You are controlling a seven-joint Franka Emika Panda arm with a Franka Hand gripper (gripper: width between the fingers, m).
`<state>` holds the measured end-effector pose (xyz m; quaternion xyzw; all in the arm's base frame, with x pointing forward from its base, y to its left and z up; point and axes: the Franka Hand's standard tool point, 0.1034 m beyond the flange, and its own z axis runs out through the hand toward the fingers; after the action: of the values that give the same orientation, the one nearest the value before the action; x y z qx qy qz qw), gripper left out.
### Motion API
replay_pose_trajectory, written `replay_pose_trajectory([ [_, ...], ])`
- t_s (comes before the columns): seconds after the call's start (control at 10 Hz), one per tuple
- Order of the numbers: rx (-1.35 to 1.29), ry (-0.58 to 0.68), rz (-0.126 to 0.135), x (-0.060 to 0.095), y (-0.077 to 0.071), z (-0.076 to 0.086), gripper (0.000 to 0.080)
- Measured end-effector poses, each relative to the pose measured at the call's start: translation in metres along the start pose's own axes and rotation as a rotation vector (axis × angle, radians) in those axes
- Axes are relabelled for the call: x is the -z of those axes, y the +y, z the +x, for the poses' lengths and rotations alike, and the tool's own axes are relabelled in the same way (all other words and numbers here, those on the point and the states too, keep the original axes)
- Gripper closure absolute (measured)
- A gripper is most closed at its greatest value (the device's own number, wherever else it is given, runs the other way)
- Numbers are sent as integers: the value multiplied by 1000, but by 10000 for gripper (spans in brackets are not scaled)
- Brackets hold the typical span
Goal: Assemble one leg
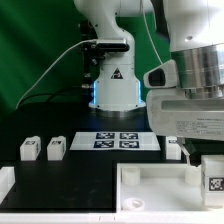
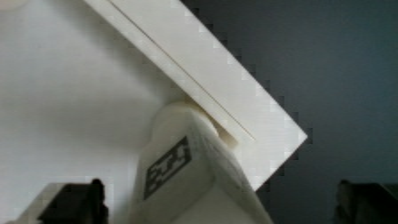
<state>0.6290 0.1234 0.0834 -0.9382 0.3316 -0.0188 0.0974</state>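
Note:
In the wrist view a white leg (image 2: pixel 187 165) with a black-and-white marker stands at a corner of the large white tabletop (image 2: pixel 71 90). My gripper (image 2: pixel 217 205) is open. Its dark fingers (image 2: pixel 71 202) sit wide apart on either side of the leg and do not touch it. In the exterior view the gripper (image 1: pixel 203 158) hangs at the right over that leg (image 1: pixel 213 184), at the right end of the tabletop (image 1: pixel 150 188). Two more legs (image 1: pixel 30 148) (image 1: pixel 56 147) lie at the left. Another leg (image 1: pixel 172 146) lies right of the middle.
The marker board (image 1: pixel 115 140) lies flat in front of the robot base (image 1: pixel 113 90). A white block (image 1: pixel 5 182) stands at the exterior view's left edge. A green backdrop and cables are behind the table.

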Motion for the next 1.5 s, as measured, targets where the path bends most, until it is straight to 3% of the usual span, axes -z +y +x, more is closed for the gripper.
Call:
replay_pose_trajectory([
  [0.1, 197, 6, -23, -1, 0, 2, 151],
  [0.3, 531, 15, -45, -6, 3, 12, 151],
  [0.5, 563, 13, -44, -7, 3, 12, 151],
  [0.7, 549, 13, -44, -7, 4, 12, 418],
  [0.8, 547, 13, -45, -7, 4, 13, 506],
  [1.1, 173, 23, -43, -6, 7, 15, 506],
  [1.3, -205, 58, -17, -7, 11, 14, 506],
  [1.5, -569, 70, 25, -6, 16, 11, 506],
])
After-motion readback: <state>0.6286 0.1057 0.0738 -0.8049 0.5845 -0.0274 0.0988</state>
